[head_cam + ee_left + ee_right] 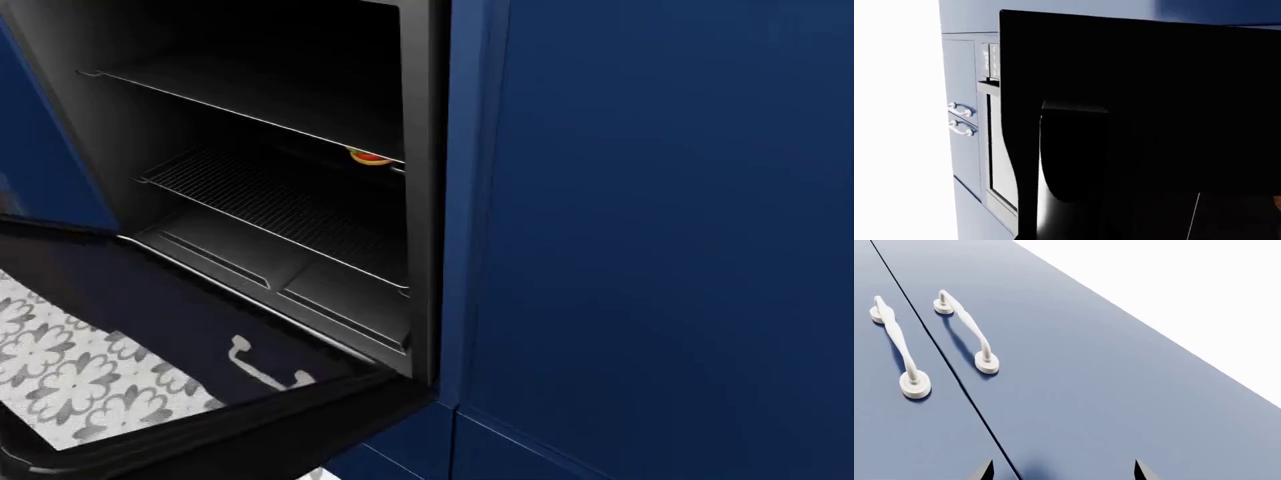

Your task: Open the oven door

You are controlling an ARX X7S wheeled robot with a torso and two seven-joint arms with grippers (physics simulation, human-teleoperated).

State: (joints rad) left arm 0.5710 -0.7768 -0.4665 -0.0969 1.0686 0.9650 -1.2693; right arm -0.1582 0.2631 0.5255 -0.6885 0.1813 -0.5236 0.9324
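1. The glossy black oven door (200,340) hangs swung down below the cavity, whose wire racks (267,200) show.
2. Right gripper (1062,471): pointed tips spread wide over matte blue cabinet fronts (1087,390) with curved white handles (967,330).
3. Left gripper: cannot tell.

The oven door (174,330) hangs open across the lower left of the frame, its glass showing a white curved handle on the cabinet front below. Behind it, at upper left, the oven cavity (267,130) shows two wire racks (267,200), with a small red and yellow object (370,157) at the right edge. Tall navy cabinet panels (667,230) fill the right. Patterned floor tiles (67,370) show at lower left.
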